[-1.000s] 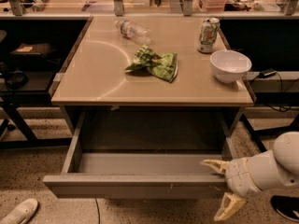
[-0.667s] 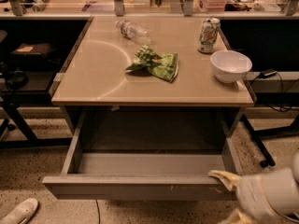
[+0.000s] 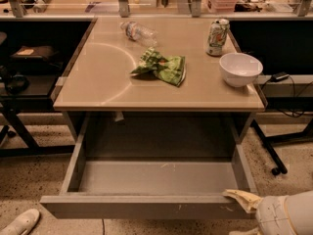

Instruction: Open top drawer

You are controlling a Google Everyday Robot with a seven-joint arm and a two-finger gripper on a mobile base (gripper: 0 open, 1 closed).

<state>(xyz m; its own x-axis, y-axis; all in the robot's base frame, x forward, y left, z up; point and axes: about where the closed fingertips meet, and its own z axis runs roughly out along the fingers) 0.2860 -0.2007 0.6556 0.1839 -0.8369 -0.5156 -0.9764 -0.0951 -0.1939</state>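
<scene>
The top drawer (image 3: 137, 207) under the beige table (image 3: 98, 82) stands pulled far out, and its grey interior is bare. My gripper (image 3: 235, 213) is at the drawer's front right corner, at the bottom right of the camera view. One pale finger (image 3: 240, 198) lies over the top edge of the drawer front. The other finger is mostly cut off by the bottom edge of the view. The jaws are spread apart and straddle the front panel without clamping it.
On the table top are a white bowl (image 3: 240, 68), a drink can (image 3: 217, 36), a green crumpled bag (image 3: 164, 66) and a lying plastic bottle (image 3: 138, 32). Black desks stand on both sides, with cables (image 3: 288, 94) at the right. A white shoe (image 3: 19, 223) is at the bottom left.
My arm has moved level toward the camera, so less of the gripper shows. The drawer front has come out slightly further.
</scene>
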